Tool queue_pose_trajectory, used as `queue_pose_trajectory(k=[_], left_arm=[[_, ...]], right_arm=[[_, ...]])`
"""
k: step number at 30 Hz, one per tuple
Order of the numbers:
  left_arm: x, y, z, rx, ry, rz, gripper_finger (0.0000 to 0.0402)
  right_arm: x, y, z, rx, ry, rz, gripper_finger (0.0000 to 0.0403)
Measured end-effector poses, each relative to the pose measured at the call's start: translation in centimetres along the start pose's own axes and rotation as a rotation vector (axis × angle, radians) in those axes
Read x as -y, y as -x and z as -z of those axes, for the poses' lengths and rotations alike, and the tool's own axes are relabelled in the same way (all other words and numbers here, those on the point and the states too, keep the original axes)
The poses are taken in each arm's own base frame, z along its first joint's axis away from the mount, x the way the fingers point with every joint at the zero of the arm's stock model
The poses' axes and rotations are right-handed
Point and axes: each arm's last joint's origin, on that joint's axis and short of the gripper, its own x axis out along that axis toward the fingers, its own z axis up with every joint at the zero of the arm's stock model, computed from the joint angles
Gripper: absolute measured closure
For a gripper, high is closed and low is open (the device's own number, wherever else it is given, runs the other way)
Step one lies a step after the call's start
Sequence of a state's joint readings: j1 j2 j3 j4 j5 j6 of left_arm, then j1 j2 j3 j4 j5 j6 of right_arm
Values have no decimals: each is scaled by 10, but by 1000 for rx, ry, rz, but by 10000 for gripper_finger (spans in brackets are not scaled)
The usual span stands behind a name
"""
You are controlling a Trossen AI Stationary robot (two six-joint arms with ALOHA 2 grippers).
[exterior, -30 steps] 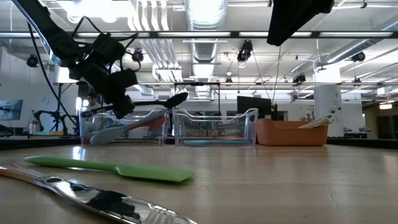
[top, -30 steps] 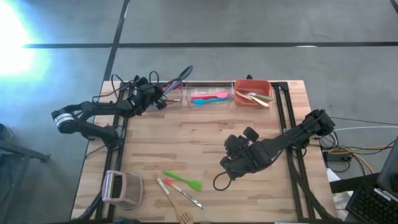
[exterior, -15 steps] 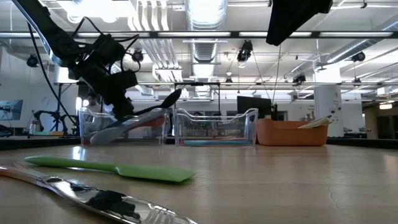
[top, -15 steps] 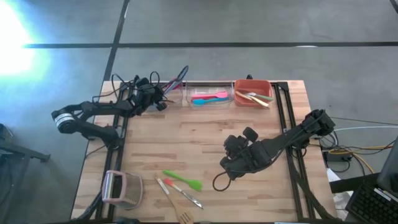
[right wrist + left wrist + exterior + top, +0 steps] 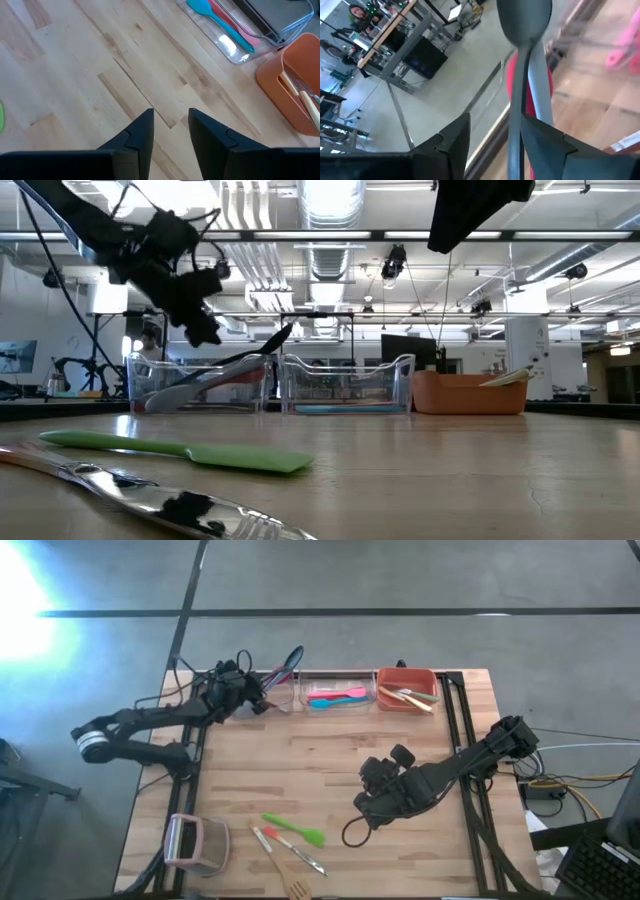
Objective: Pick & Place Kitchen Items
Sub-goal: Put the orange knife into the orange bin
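A dark grey spoon [image 5: 524,60] lies slanted in the left clear bin [image 5: 200,385], its handle end down inside and its neck leaning on the bin's wall, its head [image 5: 283,334] sticking out above. My left gripper [image 5: 495,140] hovers open above that bin [image 5: 280,680], with the spoon's handle showing below, between its fingers; it touches nothing. My right gripper [image 5: 171,132] stands open over bare wood at mid-table [image 5: 368,800]. A green spatula [image 5: 295,830], a red-and-white utensil [image 5: 264,838], a metal one [image 5: 306,861] and a wooden one [image 5: 297,889] lie near the front edge.
A middle clear bin [image 5: 340,693] holds teal and pink utensils; an orange bin [image 5: 405,690] holds wooden ones. A pinkish-white boxy object [image 5: 195,843] sits at the front left. Black rails run along the table's right side [image 5: 470,780].
My left gripper has opened, let go of the dark spoon, and risen while drawing back toward the table's left edge. The spoon's handle end has dropped into the left clear bin, and its head stays propped above the bin's wall.
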State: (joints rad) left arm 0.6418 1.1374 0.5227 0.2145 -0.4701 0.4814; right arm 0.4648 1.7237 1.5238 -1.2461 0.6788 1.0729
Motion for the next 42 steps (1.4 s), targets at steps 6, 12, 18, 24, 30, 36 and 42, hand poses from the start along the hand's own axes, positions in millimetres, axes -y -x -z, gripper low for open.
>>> queue_pose_trajectory(k=[6,12,18,24,30,36,42], left_arm=[[-10,36,-24,45,41,100,225],[-1,78,-42,126,74,357,227],[16,114,-53,186,151,546,227],[44,145,-59,212,208,845,227],[81,179,-48,162,26,1056,227],[114,209,-32,41,-56,1214,227],[144,229,-16,-50,-168,1285,227]], right_arm=[[0,0,0,0,0,0,293],[0,0,0,-1,5,3,289],[0,1,1,-4,9,2,299],[0,1,1,-5,11,1,303],[0,2,2,-6,17,-4,296],[0,2,2,-6,19,-4,302],[0,2,1,-4,17,-5,310]])
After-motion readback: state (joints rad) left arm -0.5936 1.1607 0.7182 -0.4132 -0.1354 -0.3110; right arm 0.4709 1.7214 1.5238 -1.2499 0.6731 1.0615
